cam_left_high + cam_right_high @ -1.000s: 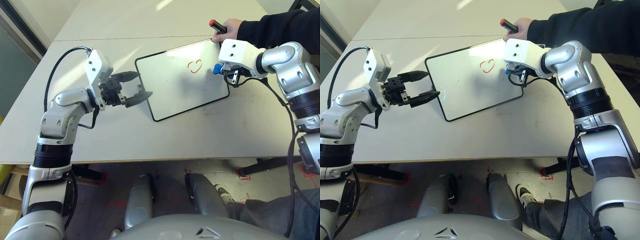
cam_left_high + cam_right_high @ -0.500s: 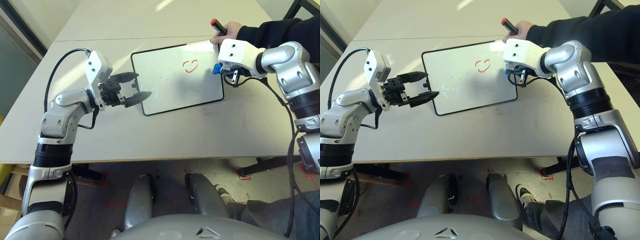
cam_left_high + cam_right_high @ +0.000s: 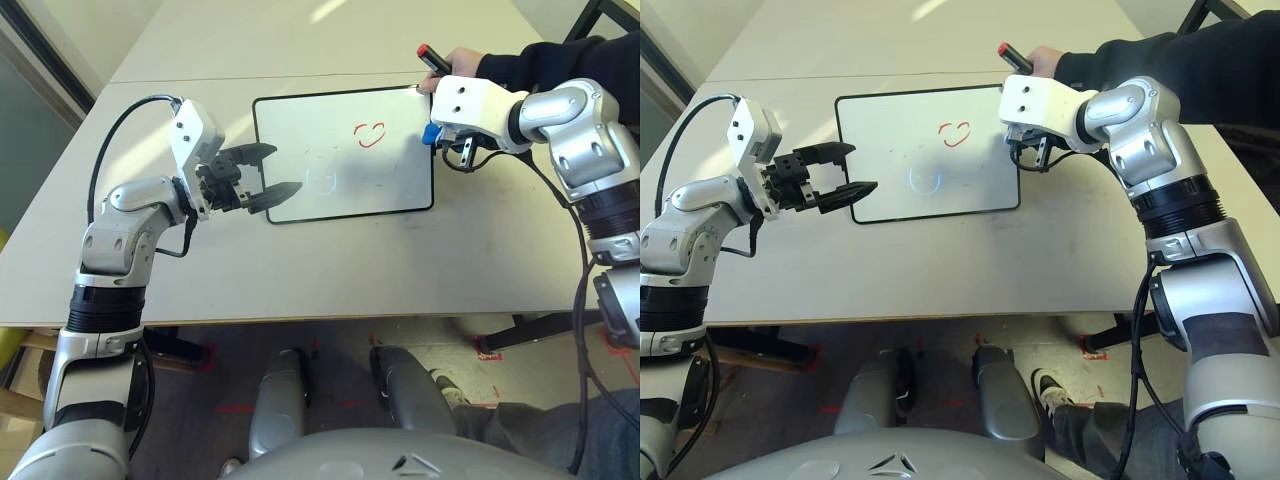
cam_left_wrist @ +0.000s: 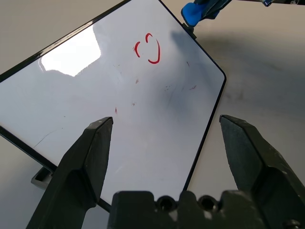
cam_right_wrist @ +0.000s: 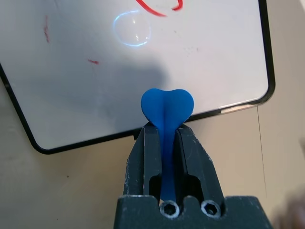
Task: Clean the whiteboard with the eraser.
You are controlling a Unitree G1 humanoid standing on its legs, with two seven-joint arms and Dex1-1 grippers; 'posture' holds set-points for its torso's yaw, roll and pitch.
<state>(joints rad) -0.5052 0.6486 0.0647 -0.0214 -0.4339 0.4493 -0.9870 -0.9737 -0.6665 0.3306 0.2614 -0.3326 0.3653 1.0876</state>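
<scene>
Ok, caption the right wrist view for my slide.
Right gripper clamps the blue eraser just off the whiteboard edge, red scribble still unwiped.

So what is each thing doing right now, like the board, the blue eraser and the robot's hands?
whiteboard: flat on the table, red scribble not wiped.
eraser: pinched in the right hand, off the board's edge.
right hand: shut on the eraser.
left hand: open, empty, at the board's edge.
marker: held by a person's hand.

Black fingers (image 5: pixel 150 152) pinch the blue eraser (image 5: pixel 167 107) above the whiteboard (image 5: pixel 143 62).
</scene>
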